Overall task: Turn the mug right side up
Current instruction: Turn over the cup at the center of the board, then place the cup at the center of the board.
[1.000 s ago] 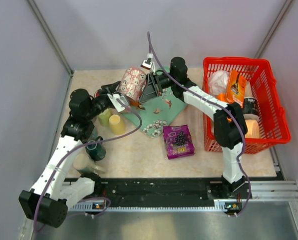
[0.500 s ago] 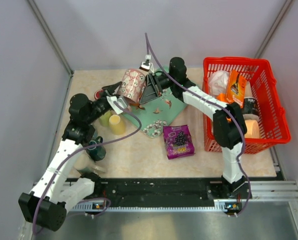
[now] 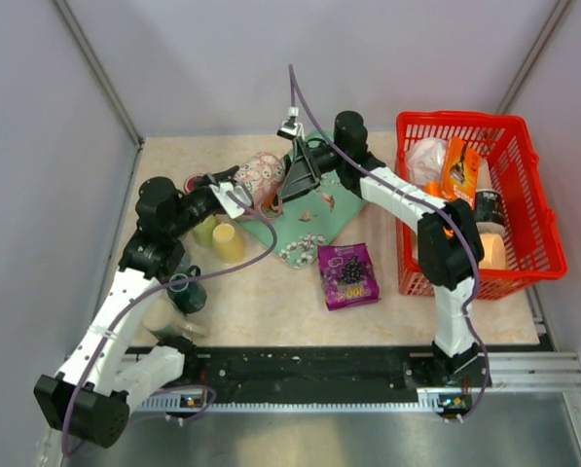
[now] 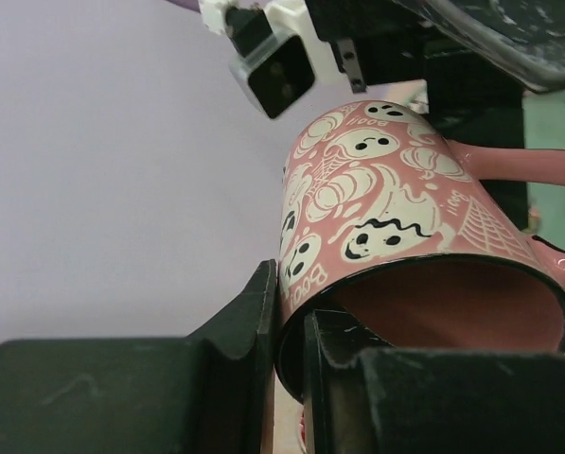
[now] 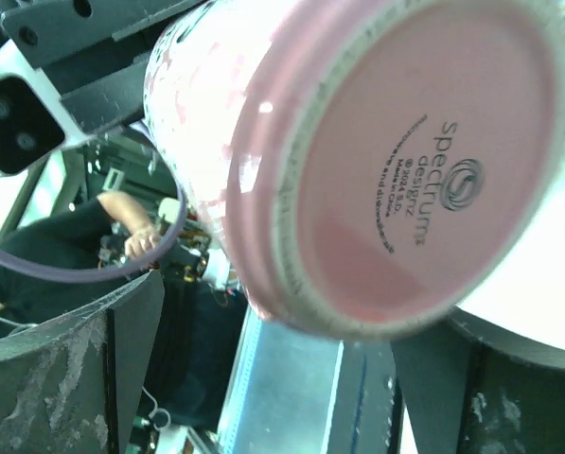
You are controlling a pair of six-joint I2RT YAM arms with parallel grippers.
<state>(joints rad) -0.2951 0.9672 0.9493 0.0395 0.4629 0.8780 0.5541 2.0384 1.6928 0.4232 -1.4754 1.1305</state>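
Observation:
The pink mug [image 3: 262,172] with white ghost prints is held tilted in the air, well above the table, its mouth toward the left arm and its base toward the right arm. My left gripper [image 3: 234,195] is shut on the mug's rim. In the left wrist view one finger presses outside the mug [image 4: 386,199] and the other sits inside its mouth, the left gripper [image 4: 291,350] pinching the wall. My right gripper [image 3: 292,177] stands open behind the base. The right wrist view shows the mug's base [image 5: 424,161] close up, with the right gripper [image 5: 291,378] spread wide and apart from it.
A green mat [image 3: 321,212] lies under the mug area. A yellow cup [image 3: 228,241], a green cup [image 3: 204,230] and a dark teal object [image 3: 187,292] stand by the left arm. A purple packet [image 3: 348,275] lies mid-table. A red basket [image 3: 524,146] stands at right.
My right gripper has opened and let go of the mug. My left gripper has shut on the rim. The mug has dropped lower and tipped toward the left arm.

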